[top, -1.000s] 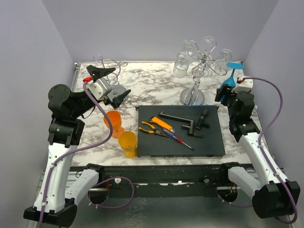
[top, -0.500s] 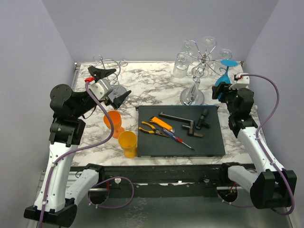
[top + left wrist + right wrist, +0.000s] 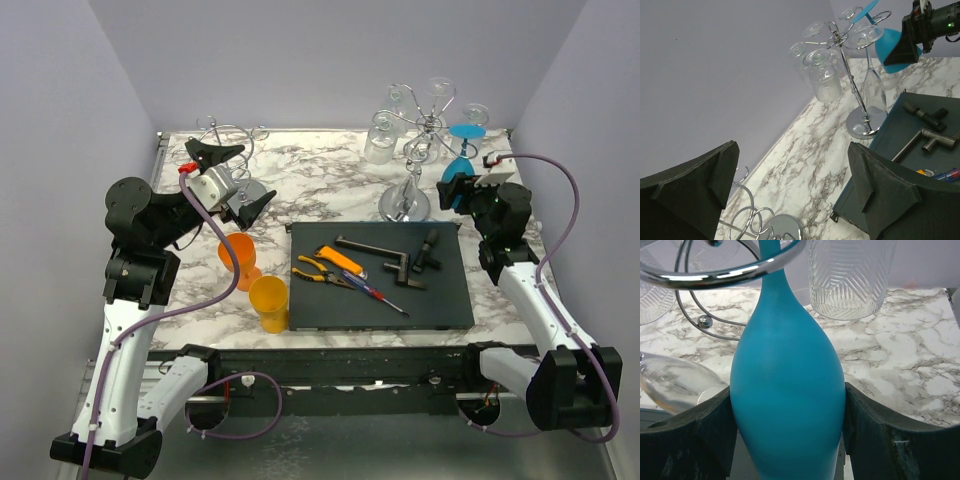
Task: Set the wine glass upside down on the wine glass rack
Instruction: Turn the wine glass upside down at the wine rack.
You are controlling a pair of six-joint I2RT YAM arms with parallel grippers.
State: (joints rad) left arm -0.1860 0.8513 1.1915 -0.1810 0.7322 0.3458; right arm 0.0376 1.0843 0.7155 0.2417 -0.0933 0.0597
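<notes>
Right gripper [image 3: 456, 191], clamped on the blue wine glass [image 3: 459, 167], held it foot-up with the stem seemingly inside a loop of the wine glass rack [image 3: 427, 123]; left gripper [image 3: 233, 178] stood open, well apart.

On your marble table [image 3: 330, 180] sit a dark tray [image 3: 450, 300], two orange cups [image 3: 269, 303], the wine glass rack [image 3: 404, 203] and a smaller rack [image 3: 232, 130].

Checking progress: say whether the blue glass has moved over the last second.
Yes: the blue glass has shifted left, toward the post of the chrome rack.
</notes>
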